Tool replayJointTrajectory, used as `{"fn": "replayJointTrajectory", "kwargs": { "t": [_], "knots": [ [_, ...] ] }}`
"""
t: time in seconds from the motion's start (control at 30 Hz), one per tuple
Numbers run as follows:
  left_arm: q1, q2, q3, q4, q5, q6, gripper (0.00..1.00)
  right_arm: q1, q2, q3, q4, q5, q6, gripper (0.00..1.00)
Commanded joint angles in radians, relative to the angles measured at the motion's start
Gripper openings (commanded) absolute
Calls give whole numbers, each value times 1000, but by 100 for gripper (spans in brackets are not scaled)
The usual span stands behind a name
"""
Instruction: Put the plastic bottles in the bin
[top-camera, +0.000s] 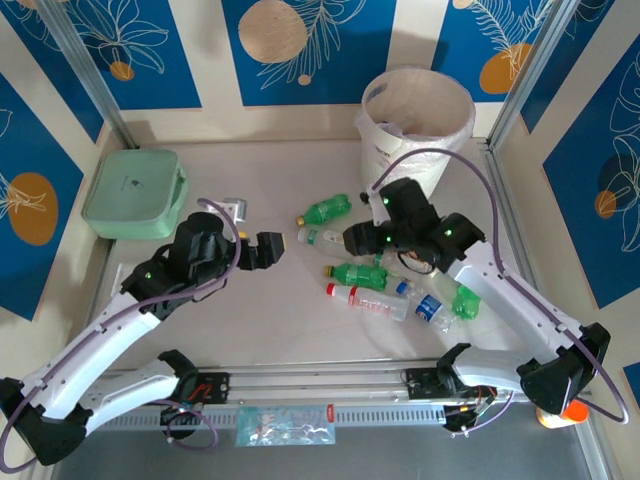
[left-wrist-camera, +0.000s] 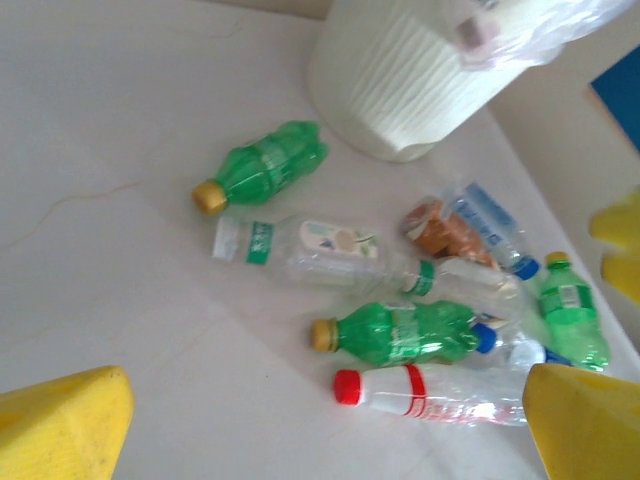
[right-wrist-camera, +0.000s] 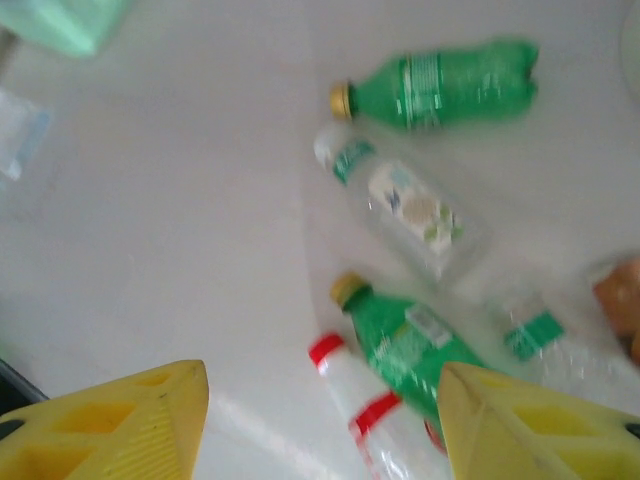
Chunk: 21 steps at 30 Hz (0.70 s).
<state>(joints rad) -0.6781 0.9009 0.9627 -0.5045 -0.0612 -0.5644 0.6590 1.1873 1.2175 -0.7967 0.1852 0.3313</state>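
Observation:
Several plastic bottles lie in a loose cluster right of centre: a green one (top-camera: 328, 209), a clear one with a green label (top-camera: 320, 237), another green one (top-camera: 358, 274) and a clear red-capped one (top-camera: 365, 299). The white bin (top-camera: 415, 115) stands behind them with its bag lining. My left gripper (top-camera: 272, 247) hovers open just left of the cluster; its wrist view shows the red-capped bottle (left-wrist-camera: 430, 392) and a green bottle (left-wrist-camera: 400, 332) ahead. My right gripper (top-camera: 355, 238) hangs open and empty above the cluster, over the red-capped bottle (right-wrist-camera: 365, 415) and a green bottle (right-wrist-camera: 410, 345).
A pale green lidded box (top-camera: 135, 192) sits at the back left, with a small square item (top-camera: 232, 208) beside it. A brown wrapper (left-wrist-camera: 445, 225) lies among the bottles. An orange-capped item (top-camera: 565, 413) stands at the near right corner. A packet (top-camera: 285, 425) rests on the front rail.

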Motion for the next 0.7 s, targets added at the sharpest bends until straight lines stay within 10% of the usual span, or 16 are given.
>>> {"fn": "replayJointTrajectory", "kwargs": {
  "t": [0.0, 0.67],
  "knots": [
    [15, -33, -18, -48, -64, -13, 99, 70, -17, -28, -124, 73, 44, 65],
    [82, -48, -36, -32, 47, -23, 99, 197, 231, -163, -223, 209, 177, 99]
  ]
}}
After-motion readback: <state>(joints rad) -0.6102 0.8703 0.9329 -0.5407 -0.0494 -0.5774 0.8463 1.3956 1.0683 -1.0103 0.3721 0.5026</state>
